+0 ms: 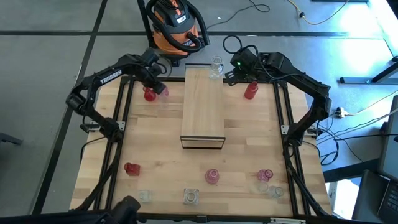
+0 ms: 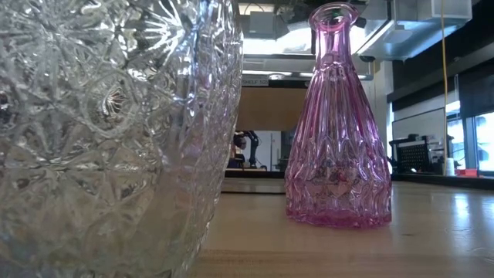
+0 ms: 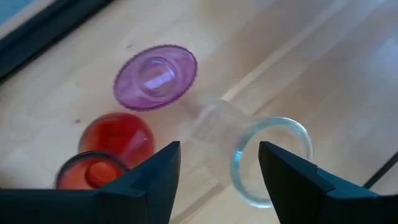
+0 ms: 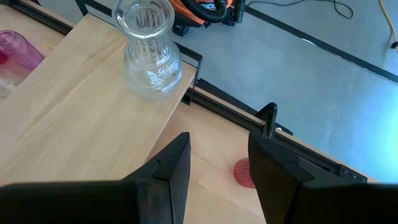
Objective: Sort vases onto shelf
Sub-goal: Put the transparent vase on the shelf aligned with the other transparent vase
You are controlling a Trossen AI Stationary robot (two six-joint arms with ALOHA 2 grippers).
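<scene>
The shelf (image 1: pixel 202 106) is a light-wood plank in the middle of the table. A clear vase (image 1: pixel 216 67) stands on its far end and also shows in the right wrist view (image 4: pixel 149 53). My left gripper (image 1: pixel 157 86) is open above three vases left of the shelf: a red vase (image 3: pixel 112 146), a pink vase (image 3: pixel 155 78) and a clear vase (image 3: pixel 270 158). In its wrist view the gripper (image 3: pixel 217 168) touches none of them. My right gripper (image 4: pixel 217 155) is open and empty, right of the shelf's far end (image 1: pixel 231 76), over a red vase (image 1: pixel 250 91).
Along the near edge stand a red vase (image 1: pixel 131 168), clear vases (image 1: pixel 146 195) (image 1: pixel 191 196) (image 1: pixel 273 190) and pink vases (image 1: pixel 212 177) (image 1: pixel 265 175). The low view shows a clear vase (image 2: pixel 108 131) and a pink vase (image 2: pixel 337 123) close up. A black frame (image 1: pixel 283 112) borders the table.
</scene>
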